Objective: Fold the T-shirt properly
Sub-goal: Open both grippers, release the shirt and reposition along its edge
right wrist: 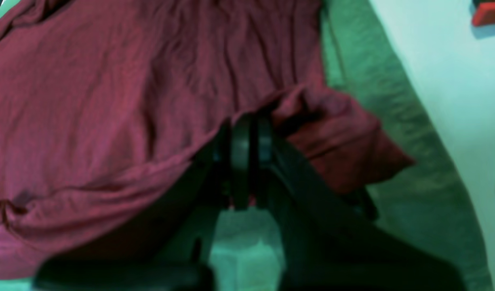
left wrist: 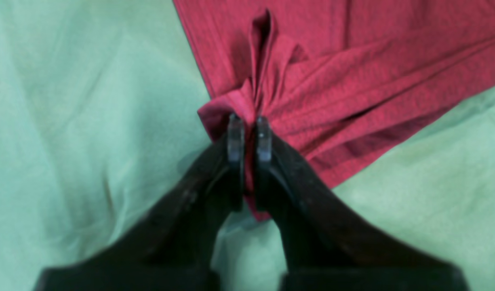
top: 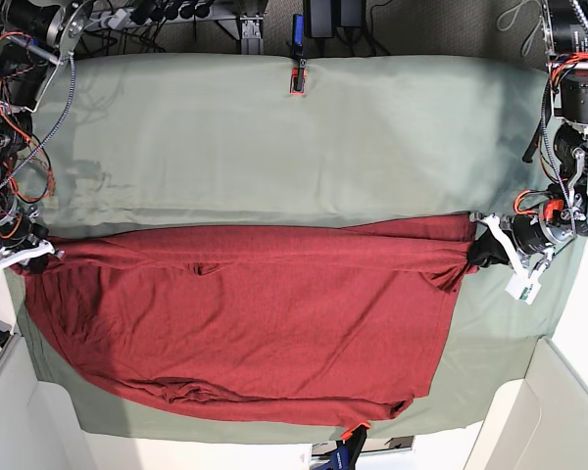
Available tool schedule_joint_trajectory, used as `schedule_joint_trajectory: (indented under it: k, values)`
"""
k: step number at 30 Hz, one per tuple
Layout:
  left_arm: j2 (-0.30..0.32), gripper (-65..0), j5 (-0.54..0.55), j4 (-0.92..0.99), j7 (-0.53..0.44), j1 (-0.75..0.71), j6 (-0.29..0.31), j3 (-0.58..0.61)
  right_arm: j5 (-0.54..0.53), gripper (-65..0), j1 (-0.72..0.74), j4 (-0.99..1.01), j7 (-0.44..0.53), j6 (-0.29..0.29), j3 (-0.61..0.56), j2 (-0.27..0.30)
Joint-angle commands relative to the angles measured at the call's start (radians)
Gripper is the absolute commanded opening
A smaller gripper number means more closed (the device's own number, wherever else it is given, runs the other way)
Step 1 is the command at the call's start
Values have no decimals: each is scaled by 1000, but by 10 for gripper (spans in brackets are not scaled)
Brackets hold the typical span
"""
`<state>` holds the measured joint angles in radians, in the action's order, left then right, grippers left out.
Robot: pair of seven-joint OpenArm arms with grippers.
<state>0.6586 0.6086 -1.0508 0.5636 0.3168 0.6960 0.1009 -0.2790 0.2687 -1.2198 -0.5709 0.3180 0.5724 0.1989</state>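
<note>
- Green-covered table (top: pixel 274 137), shirt (top: pixel 245 323) spread wide across its near half.
- Base view only: whole shirt, both ends stretched between arms.
- Wrist views: left gripper (left wrist: pixel 249 135) and right gripper (right wrist: pixel 251 137) each clamped on bunched fabric.
- Shirt dark red, wrinkled.

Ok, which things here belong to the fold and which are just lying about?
In the job:
- T-shirt
- left end effector, pinching a bunched shirt corner
- right end effector, shut on the shirt's edge

Lying about:
- table cloth, under the shirt
- small red-and-blue item at the far edge
</note>
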Motion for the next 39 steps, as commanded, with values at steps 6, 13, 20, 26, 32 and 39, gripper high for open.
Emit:
schedule_joint_trajectory:
  k: [6,13,20,26,32,39]
  values:
    - [-2,-256,13,-10,-13,27,2,-8,-26,-292,22,-16,29,3,-8,9]
    - [-2,-257,293,-27,227,71,2,-91,-69,-290,21,-29,7,3,15,17]
    - [26,-258,579,-98,417,-41,2,-264,-159,-290,-36,-185,-149,4,163,15]
    - [28,-257,584,-222,412,-215,2,-322,-211,-290,-145,-220,-154,3,192,7]
    - [-21,-257,554,-250,389,-287,2,-332,-226,-290,-148,-196,-106,4,186,-36]
    - [-117,-258,425,-241,329,-286,2,-389,-193,-290,-90,-110,-80,-1,128,-36]
